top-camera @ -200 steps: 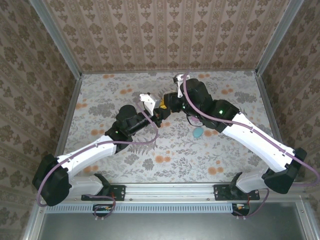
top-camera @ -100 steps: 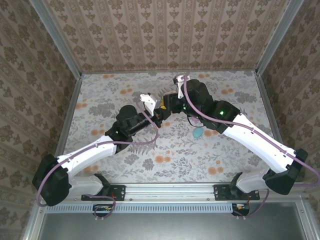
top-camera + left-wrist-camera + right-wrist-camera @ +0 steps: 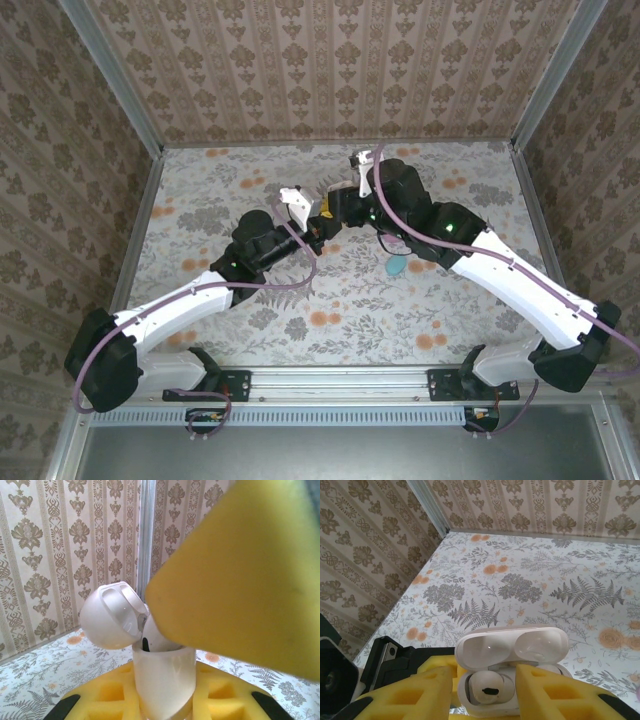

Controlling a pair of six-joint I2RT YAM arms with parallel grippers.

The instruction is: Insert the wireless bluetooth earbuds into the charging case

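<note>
Top view: your two arms meet nose to nose over the middle of the bench [image 3: 200, 190], a little toward its far edge. The left gripper [image 3: 318, 229] and right gripper [image 3: 338, 216] sit just beside each other, and what lies between them is too small to make out here. A teal pebble-shaped piece [image 3: 397, 265] lies on the bench right of centre, close under the right arm and apart from both grippers. Left wrist view: your left gripper [image 3: 162, 702] is clamped on a white charging case [image 3: 162, 680], held upright between its yellow fingers [image 3: 110, 695]. The lid [image 3: 112, 615] is swung open to the left. One white earbud [image 3: 152, 639] sits in the mouth of the case, with a dark spot on its side. A yellow finger of the right gripper hangs close over the case from the upper right; you cannot tell whether it touches. Right wrist view: you look down into the same charging case [image 3: 492, 669], its lid [image 3: 540, 647] tipped back. The earbud [image 3: 487, 686] sits in the left well, and the well beside it is mostly hidden by a finger. The right gripper [image 3: 485, 682] has its jaws apart, one finger on either side of the case opening, gripping nothing.
</note>
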